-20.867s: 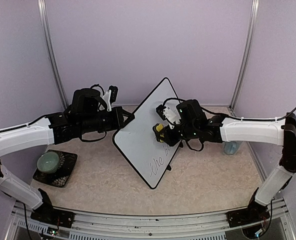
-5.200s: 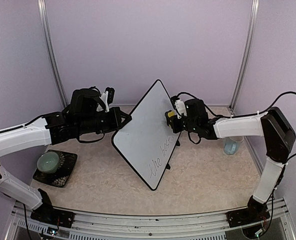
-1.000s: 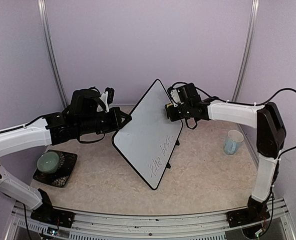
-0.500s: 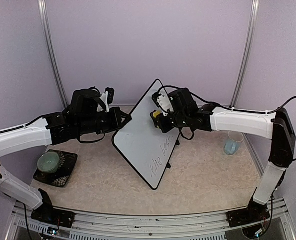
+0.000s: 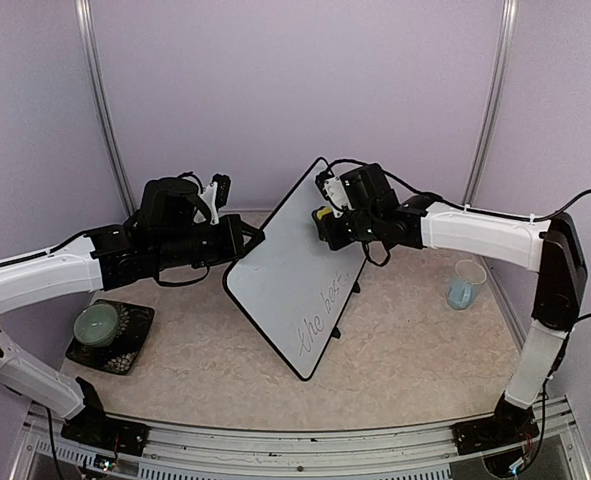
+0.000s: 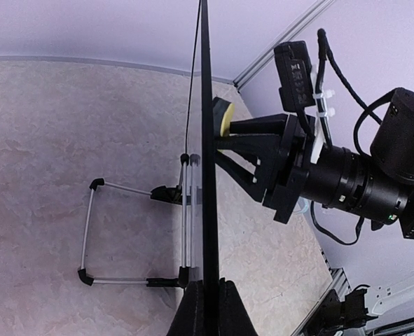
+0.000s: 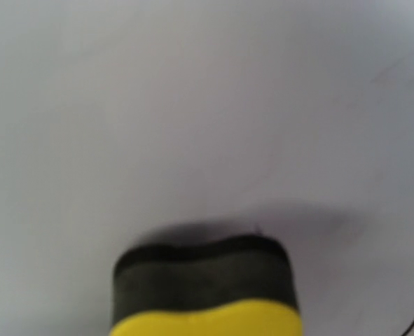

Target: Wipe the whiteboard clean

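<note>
Enclosed work cell: lilac walls, marbled tabletop.
Back wall [image 5: 295,90], left wall [image 5: 25,120] and right wall [image 5: 565,100]: plain matt lilac panels. Two slim metal posts, left [image 5: 100,100] and right [image 5: 490,110], at the rear corners. Tabletop [image 5: 405,350]: beige, marbled pattern. Aluminium rail [image 5: 275,445] along the near edge. Light: even, soft, with faint shadows.

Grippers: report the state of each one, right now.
Left gripper: shut on the whiteboard edge.
Right gripper: shut on the yellow eraser, pressed against the whiteboard.
</note>
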